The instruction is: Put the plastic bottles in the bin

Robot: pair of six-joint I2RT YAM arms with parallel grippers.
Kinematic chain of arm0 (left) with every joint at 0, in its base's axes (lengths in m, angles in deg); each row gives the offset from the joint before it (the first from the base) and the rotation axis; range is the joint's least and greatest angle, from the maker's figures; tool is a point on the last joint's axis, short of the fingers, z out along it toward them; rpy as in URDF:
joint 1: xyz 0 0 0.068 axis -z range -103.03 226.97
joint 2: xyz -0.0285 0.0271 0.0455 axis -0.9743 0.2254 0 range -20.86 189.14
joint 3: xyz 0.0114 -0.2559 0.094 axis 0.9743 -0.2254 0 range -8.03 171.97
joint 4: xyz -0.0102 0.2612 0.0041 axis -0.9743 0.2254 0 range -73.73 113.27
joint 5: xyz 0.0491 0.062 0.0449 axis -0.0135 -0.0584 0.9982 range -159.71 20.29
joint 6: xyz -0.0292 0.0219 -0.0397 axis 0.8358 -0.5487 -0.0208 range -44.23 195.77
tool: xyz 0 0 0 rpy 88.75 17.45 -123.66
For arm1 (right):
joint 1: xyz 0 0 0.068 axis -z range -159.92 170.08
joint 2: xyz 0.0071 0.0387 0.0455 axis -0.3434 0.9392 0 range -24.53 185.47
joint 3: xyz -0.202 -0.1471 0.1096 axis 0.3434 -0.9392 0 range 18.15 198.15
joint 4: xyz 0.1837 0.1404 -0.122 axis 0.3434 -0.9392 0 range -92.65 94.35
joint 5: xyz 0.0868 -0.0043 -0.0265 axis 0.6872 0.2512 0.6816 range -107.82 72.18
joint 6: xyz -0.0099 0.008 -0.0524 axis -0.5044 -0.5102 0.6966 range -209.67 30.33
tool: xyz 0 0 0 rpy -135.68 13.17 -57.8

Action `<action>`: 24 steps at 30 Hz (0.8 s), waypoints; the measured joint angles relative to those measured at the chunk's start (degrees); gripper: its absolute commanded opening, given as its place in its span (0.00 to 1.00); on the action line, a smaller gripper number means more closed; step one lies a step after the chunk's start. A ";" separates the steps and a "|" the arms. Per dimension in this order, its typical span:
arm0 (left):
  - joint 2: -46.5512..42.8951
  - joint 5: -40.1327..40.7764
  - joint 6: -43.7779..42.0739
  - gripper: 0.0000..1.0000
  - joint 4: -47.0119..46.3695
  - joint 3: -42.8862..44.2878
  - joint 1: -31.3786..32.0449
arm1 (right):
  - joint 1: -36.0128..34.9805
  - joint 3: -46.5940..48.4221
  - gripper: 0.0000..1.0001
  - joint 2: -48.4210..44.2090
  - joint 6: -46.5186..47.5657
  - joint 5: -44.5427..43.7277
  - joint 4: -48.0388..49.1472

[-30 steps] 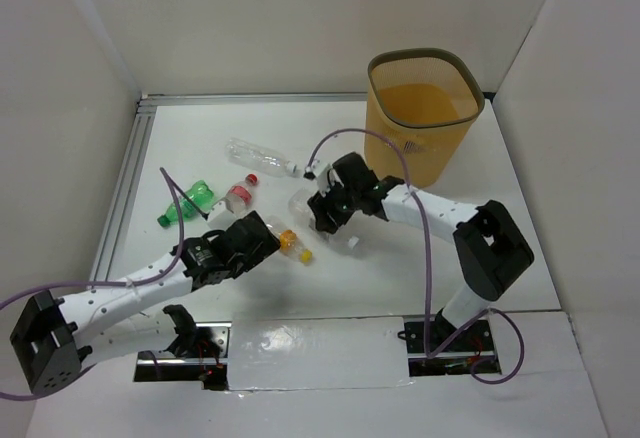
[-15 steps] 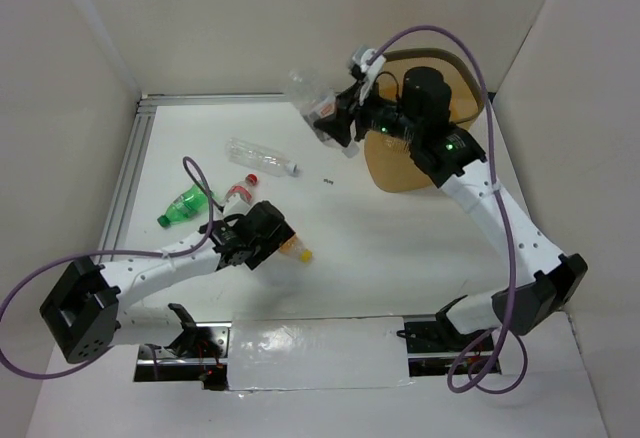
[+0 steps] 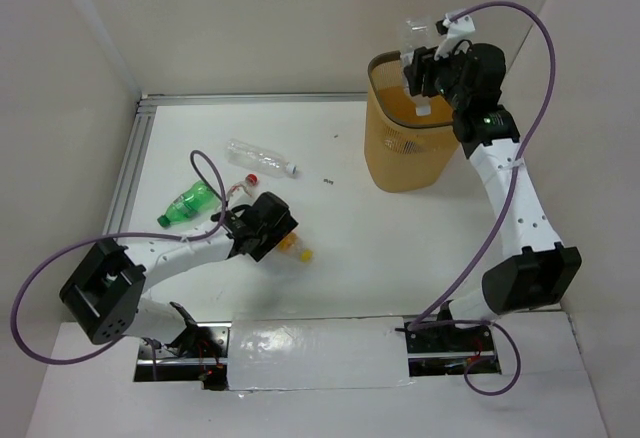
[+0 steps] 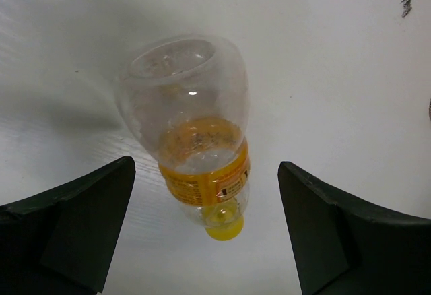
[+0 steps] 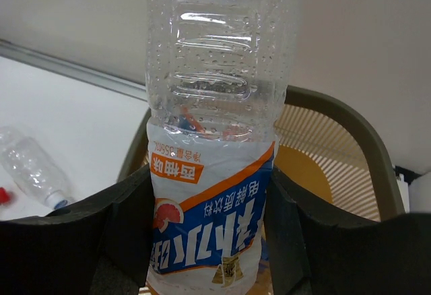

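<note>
While the right fingers (image 3: 420, 76) grip a clear bottle (image 5: 215, 73) by its labelled middle, holding it above the mouth of the bin (image 3: 405, 153), I'd say the drop is the step in hand. All it needs next is for them to open with the bottle inside the rim. The left fingers (image 3: 265, 226) are spread wide and empty over an orange-labelled bottle (image 4: 195, 126) lying on the tabletop (image 3: 400, 248); closing on it looks like their next job. A green bottle (image 3: 188, 203) and two more lie nearby. The held bottle's blue label carries white Chinese lettering, seen upside down, and I can't make out a brand. The orange label's print is too small to read.
</note>
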 measured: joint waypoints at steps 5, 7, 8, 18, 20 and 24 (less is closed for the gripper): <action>2.89 0.00 -0.87 1.00 -1.68 1.60 -0.02 | 3.15 -1.51 1.00 0.55 0.90 2.51 -0.61; 4.26 0.02 -1.36 0.98 -2.01 1.92 -0.02 | 4.79 -1.51 1.00 1.53 1.33 5.44 -1.29; 5.05 0.11 -1.49 0.96 -2.05 2.08 -0.02 | 5.20 -1.51 1.00 1.70 1.31 6.23 -1.46; 10.38 2.56 -1.79 0.54 -1.01 4.42 2.62 | 11.54 -5.05 1.00 -1.27 0.87 23.96 -3.63; 10.78 2.62 -2.95 0.44 -0.92 5.07 3.80 | 11.85 -7.06 1.00 -3.58 1.25 27.41 -4.15; 10.51 2.95 -7.89 0.30 -1.18 7.02 7.93 | 12.61 -10.62 1.00 -8.85 4.50 35.15 -5.29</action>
